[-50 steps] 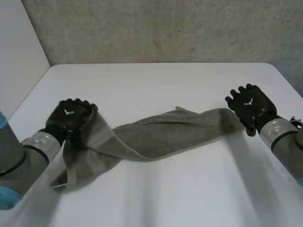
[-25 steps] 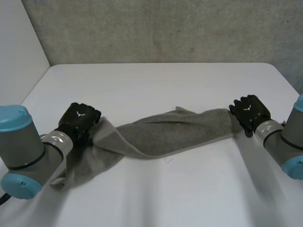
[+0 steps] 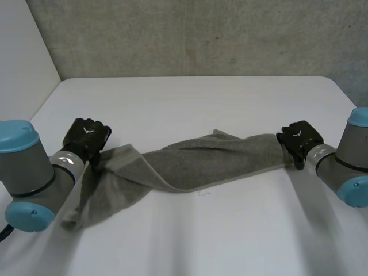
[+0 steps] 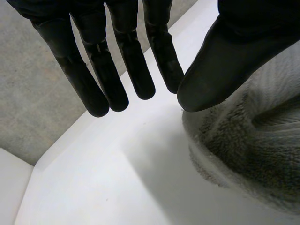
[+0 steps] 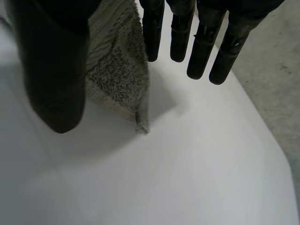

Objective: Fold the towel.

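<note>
The left arm (image 3: 26, 175) comes in cut off at the edge of the head view, and its bulk covers part of the towel's left end. The left hand (image 3: 86, 137) shows only its back there, at the far-left corner of the towel (image 3: 201, 164). Its own wrist view tells more. The fingers (image 4: 98, 70) are straight and spread, the nearest one meeting the thumb's tip, with bare table (image 4: 117, 187) under them. A hump of towel (image 4: 248, 154) sits just beside and below the thumb's tip, and the hand clamps nothing.

From there the towel runs as a long, rumpled band across the table (image 3: 190, 103). It is broad and drooping toward the near edge at its left end, where one corner lies flat. Through the middle it is narrower and creased. How many layers the middle holds is hard to make out.

The towel's right end slips under the right hand (image 3: 299, 140), which hides the corner in the head view. In the right wrist view the fingers (image 5: 201, 42) are straight and parted from the thumb (image 5: 56, 70). A tongue of towel (image 5: 117, 70) hangs down between them, its tip touching the table. It seems to lie loose there rather than pinched, though the part up by the palm is out of sight. The right arm (image 3: 345, 172) leaves the head view at its edge.
</note>
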You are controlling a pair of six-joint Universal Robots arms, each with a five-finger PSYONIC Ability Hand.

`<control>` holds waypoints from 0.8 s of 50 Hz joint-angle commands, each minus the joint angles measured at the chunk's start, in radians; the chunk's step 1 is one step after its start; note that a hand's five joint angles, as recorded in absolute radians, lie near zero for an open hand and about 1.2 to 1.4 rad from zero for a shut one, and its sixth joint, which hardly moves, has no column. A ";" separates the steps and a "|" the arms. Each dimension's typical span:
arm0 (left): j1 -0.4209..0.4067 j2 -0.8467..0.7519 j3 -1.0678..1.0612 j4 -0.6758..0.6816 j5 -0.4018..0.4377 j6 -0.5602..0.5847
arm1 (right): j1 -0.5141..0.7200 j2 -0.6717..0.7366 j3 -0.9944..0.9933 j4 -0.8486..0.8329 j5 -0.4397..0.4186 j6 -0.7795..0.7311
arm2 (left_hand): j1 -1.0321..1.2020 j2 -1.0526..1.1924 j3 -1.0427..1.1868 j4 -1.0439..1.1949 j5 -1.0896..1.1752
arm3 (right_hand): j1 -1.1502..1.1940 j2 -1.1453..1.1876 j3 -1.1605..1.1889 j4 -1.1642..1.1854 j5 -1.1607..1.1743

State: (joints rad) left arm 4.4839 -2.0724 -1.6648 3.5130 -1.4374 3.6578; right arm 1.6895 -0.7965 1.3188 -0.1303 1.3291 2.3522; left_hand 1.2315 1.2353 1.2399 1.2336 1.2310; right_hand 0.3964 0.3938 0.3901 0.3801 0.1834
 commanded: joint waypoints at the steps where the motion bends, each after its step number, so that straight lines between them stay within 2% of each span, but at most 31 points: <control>1: 0.000 -0.002 -0.001 0.000 -0.006 -0.005 | -0.001 0.000 0.000 0.017 -0.010 0.010 | -0.117 -0.120 -0.125 -0.119 -0.291 | 0.108 0.110 0.114 0.124 0.146; 2: 0.000 0.000 -0.003 0.000 -0.006 -0.007 | -0.001 0.000 -0.006 0.014 -0.013 0.022 | -0.111 -0.115 -0.119 -0.113 -0.285 | 0.225 0.227 0.231 0.241 0.263; 3: 0.000 0.000 -0.003 0.000 -0.006 -0.007 | -0.001 0.000 -0.006 0.014 -0.013 0.022 | -0.111 -0.115 -0.119 -0.113 -0.285 | 0.226 0.228 0.232 0.242 0.264; 6: -0.002 0.009 -0.007 -0.002 -0.008 -0.007 | -0.004 0.000 -0.029 -0.003 -0.008 0.087 | 0.001 -0.003 -0.008 -0.001 -0.173 | 0.445 0.448 0.452 0.462 0.484; 9: -0.002 0.017 -0.013 -0.002 -0.008 -0.007 | -0.007 -0.001 -0.044 -0.006 -0.004 0.125 | 0.103 0.099 0.095 0.101 -0.071 | 0.467 0.469 0.473 0.483 0.505; 12: -0.003 0.018 -0.018 -0.005 -0.001 -0.010 | -0.007 -0.003 -0.053 -0.003 -0.002 0.136 | 0.068 0.064 0.060 0.066 -0.106 | 0.455 0.457 0.461 0.471 0.493; 13: -0.003 0.015 -0.019 -0.003 0.000 -0.007 | -0.008 -0.003 -0.059 0.000 -0.001 0.142 | -0.060 -0.063 -0.068 -0.062 -0.234 | 0.449 0.452 0.455 0.465 0.488; 14: -0.003 0.015 -0.020 -0.003 0.000 -0.007 | -0.008 -0.003 -0.059 0.001 -0.001 0.142 | -0.061 -0.065 -0.069 -0.063 -0.235 | 0.449 0.452 0.455 0.465 0.487; 15: -0.003 0.014 -0.021 -0.003 0.000 -0.007 | -0.008 -0.003 -0.059 0.001 -0.001 0.142 | -0.322 -0.326 -0.331 -0.325 -0.496 | 0.449 0.452 0.455 0.465 0.487; 16: -0.003 0.011 -0.023 -0.003 0.000 -0.005 | -0.008 -0.003 -0.059 0.003 0.001 0.142 | -0.697 -0.701 -0.706 -0.699 -0.871 | 0.446 0.449 0.452 0.462 0.485; 17: -0.003 0.011 -0.023 -0.003 0.000 -0.005 | -0.008 -0.003 -0.059 0.003 0.001 0.142 | -0.701 -0.705 -0.709 -0.703 -0.875 | 0.446 0.449 0.452 0.462 0.485; 18: -0.005 0.008 -0.021 -0.003 0.000 -0.001 | -0.008 -0.001 -0.059 0.003 0.001 0.142 | -0.878 -0.882 -0.887 -0.880 -1.052 | 0.446 0.449 0.452 0.462 0.485; 19: -0.005 0.005 -0.020 -0.003 0.000 -0.001 | -0.007 -0.001 -0.056 0.003 0.001 0.142 | -0.912 -0.916 -0.920 -0.914 -1.086 | 0.446 0.449 0.452 0.462 0.485; 40: -0.037 -0.071 0.043 -0.003 0.017 -0.001 | 0.001 -0.015 -0.016 0.005 -0.001 0.145 | -0.903 -0.907 -0.912 -0.906 -1.078 | 0.502 0.504 0.508 0.518 0.540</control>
State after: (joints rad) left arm 4.4616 -2.1211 -1.6489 3.5101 -1.4243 3.6571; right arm 1.6871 -0.8096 1.2916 -0.1267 1.3288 2.4974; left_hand 0.4018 0.4234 0.3949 0.4049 0.3724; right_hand 0.8921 0.8806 0.8844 0.8861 0.7080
